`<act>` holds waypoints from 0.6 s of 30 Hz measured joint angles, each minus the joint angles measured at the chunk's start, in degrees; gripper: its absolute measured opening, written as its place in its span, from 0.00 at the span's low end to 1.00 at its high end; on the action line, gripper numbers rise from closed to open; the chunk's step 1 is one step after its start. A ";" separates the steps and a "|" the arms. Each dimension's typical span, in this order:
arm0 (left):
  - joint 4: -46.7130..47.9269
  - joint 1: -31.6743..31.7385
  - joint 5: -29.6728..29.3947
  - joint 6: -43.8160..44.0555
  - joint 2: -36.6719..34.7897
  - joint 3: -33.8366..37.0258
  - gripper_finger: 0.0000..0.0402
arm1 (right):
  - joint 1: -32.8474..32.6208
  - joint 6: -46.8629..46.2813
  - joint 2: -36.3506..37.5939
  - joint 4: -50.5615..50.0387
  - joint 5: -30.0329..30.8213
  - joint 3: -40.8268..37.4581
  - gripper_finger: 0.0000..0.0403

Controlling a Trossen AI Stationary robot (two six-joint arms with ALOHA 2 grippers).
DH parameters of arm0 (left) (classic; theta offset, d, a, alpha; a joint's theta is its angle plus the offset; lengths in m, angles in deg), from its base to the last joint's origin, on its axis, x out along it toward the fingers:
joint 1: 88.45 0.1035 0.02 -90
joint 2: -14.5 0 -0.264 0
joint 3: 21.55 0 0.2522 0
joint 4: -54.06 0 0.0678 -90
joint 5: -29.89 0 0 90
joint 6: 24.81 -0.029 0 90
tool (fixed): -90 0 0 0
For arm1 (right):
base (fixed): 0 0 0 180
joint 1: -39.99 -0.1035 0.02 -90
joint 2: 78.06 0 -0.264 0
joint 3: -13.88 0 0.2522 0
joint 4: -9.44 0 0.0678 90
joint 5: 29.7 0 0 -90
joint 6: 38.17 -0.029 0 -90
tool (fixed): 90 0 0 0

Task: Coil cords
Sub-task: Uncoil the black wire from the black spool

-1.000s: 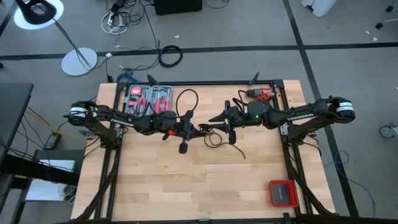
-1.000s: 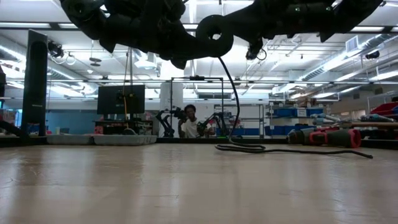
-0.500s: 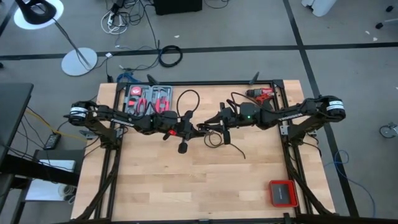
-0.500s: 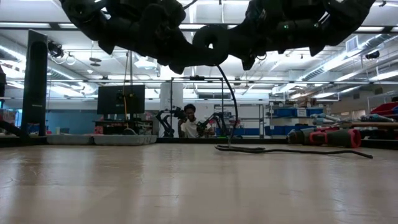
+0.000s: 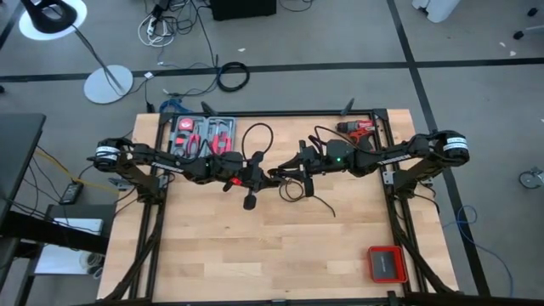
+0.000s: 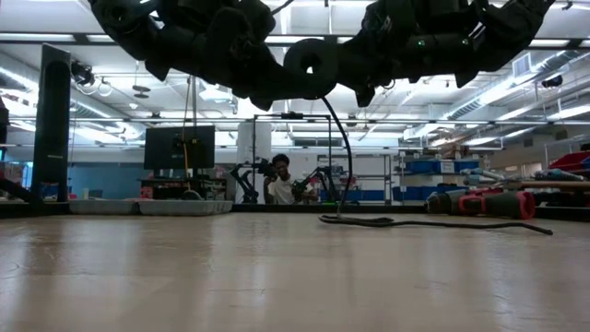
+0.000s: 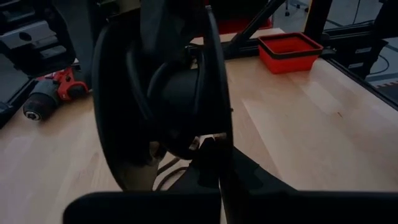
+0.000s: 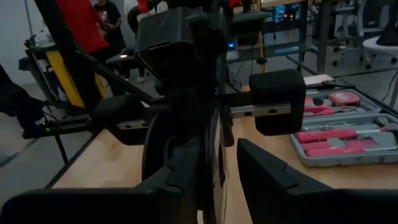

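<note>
Nearest the front edge of the table point(image 5: 255, 255), a red box point(image 5: 385, 263) sits alone at the right corner, well clear of the action. Up at mid-table, both arms meet nose to nose above the wood. The left gripper point(image 5: 270, 176) is clamped fully shut, pointing right. The right gripper point(image 5: 289, 169) faces it, jaws standing apart, with the left gripper's tip between them as seen from the right wrist. Whether either one actually pinches the cord, cannot tell from here. The cord point(image 5: 304, 192) lies just under the meeting point: a small loop on the wood and a loose tail trailing toward the front right. From table height, the cord point(image 6: 369, 220) rests flat, and one strand rises in an arc up to the grippers overhead. Further back, a separate black cable ring point(image 5: 256, 136) lies behind the left arm. At the back edge, a tool tray point(image 5: 202, 136) sits left and a red drill point(image 5: 359, 128) right. Beyond the table, a person point(image 6: 280, 181) is in the room.
</note>
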 joint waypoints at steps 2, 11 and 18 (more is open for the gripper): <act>-0.09 0.00 -0.37 -0.02 0.00 0.00 0.00 | 0.00 0.00 0.00 -0.01 0.03 0.00 0.25; -0.03 0.00 -2.40 -0.02 0.00 -0.02 0.00 | -0.02 0.64 0.00 0.21 1.35 -0.02 0.13; -0.70 -0.15 -5.03 0.11 -0.02 -0.11 0.10 | 0.00 0.95 -0.02 0.29 2.51 -0.02 0.03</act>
